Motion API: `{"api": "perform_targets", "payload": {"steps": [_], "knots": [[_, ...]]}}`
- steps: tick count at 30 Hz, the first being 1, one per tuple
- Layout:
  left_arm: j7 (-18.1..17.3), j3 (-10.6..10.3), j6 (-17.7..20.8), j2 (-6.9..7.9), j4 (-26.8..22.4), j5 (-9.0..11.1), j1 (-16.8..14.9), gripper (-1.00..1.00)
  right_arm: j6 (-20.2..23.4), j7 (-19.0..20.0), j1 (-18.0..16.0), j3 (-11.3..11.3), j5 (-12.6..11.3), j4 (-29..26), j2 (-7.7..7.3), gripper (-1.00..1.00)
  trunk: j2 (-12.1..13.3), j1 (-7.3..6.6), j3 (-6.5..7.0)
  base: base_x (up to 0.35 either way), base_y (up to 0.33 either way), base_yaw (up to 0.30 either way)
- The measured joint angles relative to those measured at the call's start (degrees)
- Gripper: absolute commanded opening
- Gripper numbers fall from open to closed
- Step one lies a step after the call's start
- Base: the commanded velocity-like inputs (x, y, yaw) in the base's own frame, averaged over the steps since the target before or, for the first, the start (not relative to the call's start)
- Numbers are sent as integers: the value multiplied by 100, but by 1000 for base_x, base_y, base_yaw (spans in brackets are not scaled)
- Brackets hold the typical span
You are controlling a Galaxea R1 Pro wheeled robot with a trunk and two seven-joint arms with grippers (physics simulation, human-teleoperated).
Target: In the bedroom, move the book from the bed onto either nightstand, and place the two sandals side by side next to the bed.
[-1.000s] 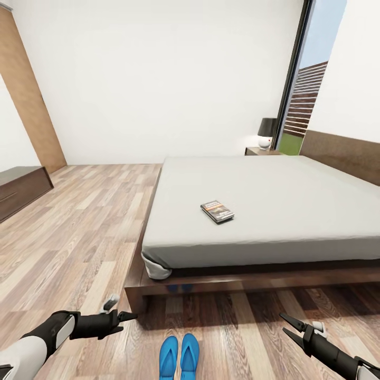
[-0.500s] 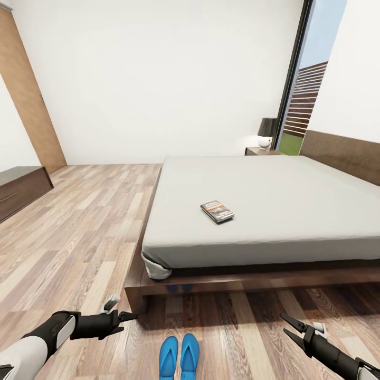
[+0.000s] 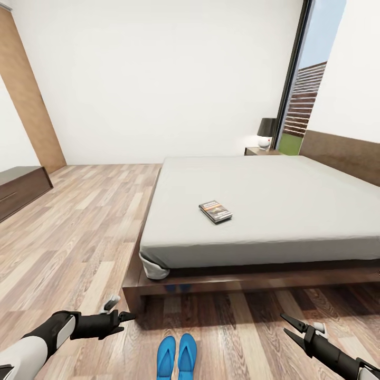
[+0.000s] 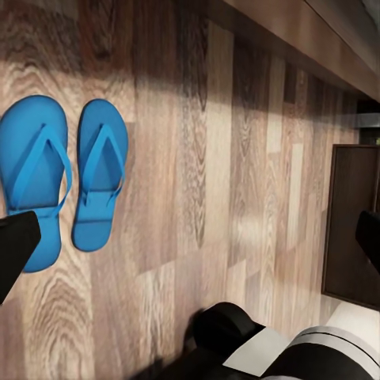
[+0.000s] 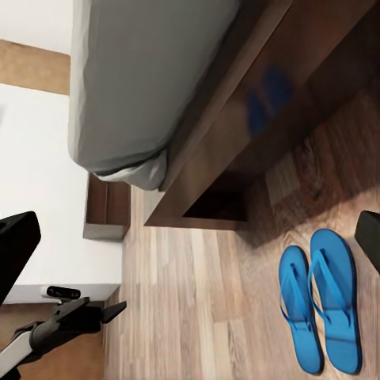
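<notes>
Book (image 3: 215, 211) lies flat on the bed (image 3: 274, 211) mattress, near the foot edge, long axis running diagonally toward the far left; cover text too small to read. Two blue sandals (image 3: 177, 356) sit side by side on the wood floor (image 3: 68, 237) just off the bed's foot, toes toward the frame. Nightstand (image 3: 262, 151) at the far headboard corner carries a lamp (image 3: 266, 133). Left gripper (image 3: 125, 316) — fingers spread, holding nothing. Right gripper (image 3: 287, 326) — fingers spread, empty.
</notes>
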Motion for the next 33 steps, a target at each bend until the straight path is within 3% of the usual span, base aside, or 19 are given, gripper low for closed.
{"api": "perform_targets", "payload": {"steps": [33], "knots": [[1,1,0,2,0,-1,0,100,5,32,0,5,12,158,-4,100,0,0,0,0,-94,0]]}}
